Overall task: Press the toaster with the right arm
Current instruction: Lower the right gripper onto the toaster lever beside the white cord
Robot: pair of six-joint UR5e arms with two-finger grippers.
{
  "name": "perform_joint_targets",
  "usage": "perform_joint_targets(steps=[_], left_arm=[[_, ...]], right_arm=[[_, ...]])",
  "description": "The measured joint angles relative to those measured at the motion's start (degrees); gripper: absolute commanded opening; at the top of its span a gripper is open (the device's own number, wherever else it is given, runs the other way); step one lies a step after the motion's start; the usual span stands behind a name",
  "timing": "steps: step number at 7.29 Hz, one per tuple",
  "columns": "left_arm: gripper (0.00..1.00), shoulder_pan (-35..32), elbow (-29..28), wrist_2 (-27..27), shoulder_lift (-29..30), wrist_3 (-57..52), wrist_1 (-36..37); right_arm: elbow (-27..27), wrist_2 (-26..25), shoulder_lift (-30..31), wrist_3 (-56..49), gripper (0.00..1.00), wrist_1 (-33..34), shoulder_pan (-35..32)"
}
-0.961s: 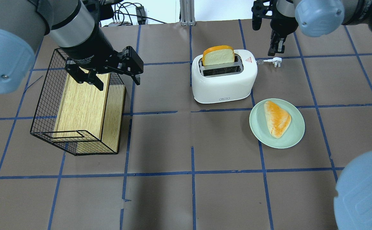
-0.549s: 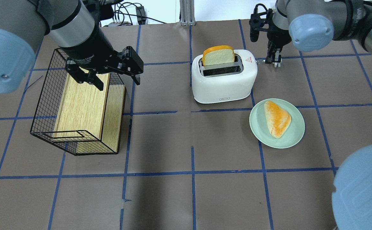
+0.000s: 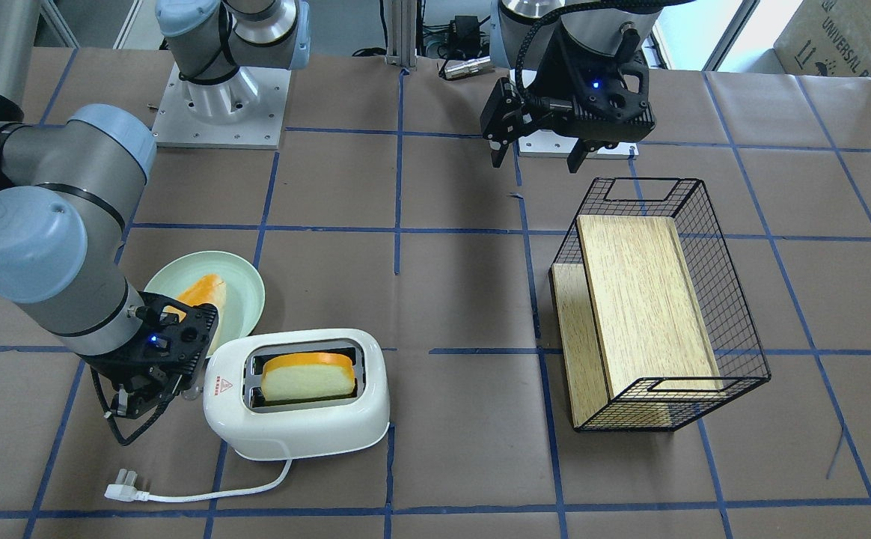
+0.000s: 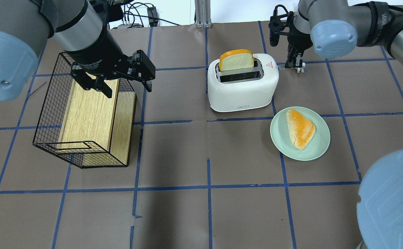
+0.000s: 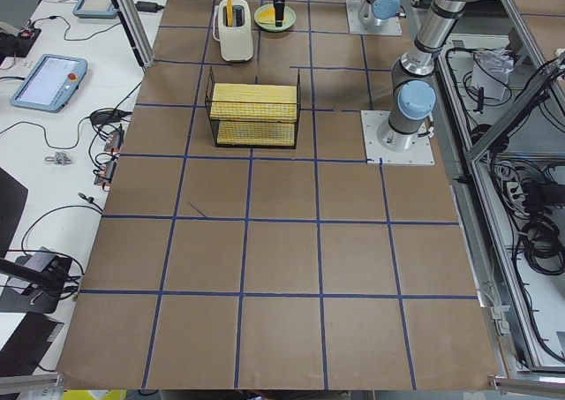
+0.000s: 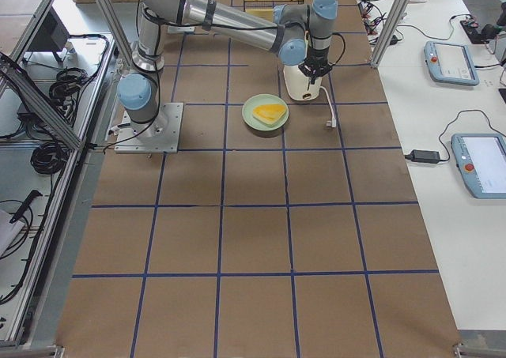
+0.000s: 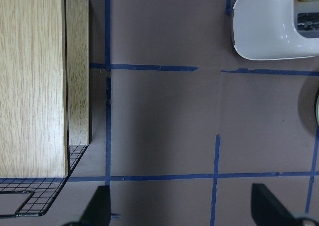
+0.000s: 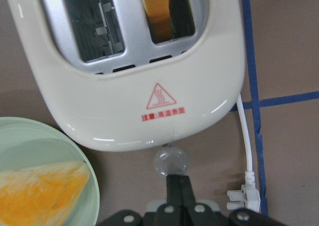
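Coming down from above, the black right gripper (image 8: 175, 180) now sits at the labelled end of the white rounded plastic two-slot toaster (image 4: 243, 86).

Wrist view has it: fingers pinched together with nothing between them, tips right at the clear round lever knob (image 8: 171, 162). Touching or just short, can't tell. Toaster stands mid-table on the far side, a yellow-crusted bread slice (image 4: 236, 59) up in one slot and a pale green plate (image 4: 321, 145) just beside it. Overhead, the gripper hides most of the white plug (image 8: 244, 198). Black left gripper (image 4: 127, 89) hangs spread wide over the black wire basket (image 4: 49, 114); its wrist camera cuts the toaster off at the frame corner.
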State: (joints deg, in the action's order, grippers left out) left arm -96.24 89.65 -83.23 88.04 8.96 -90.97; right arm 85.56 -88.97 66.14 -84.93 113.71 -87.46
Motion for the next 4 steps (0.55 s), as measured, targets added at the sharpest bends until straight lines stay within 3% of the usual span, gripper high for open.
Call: perform_joint_targets(steps=[4], left_arm=[[1.0,0.0,0.0,0.0,0.0,0.0,0.0]], right_arm=[[0.5,1.49,-0.53,-0.17,0.01,1.37,-0.08]])
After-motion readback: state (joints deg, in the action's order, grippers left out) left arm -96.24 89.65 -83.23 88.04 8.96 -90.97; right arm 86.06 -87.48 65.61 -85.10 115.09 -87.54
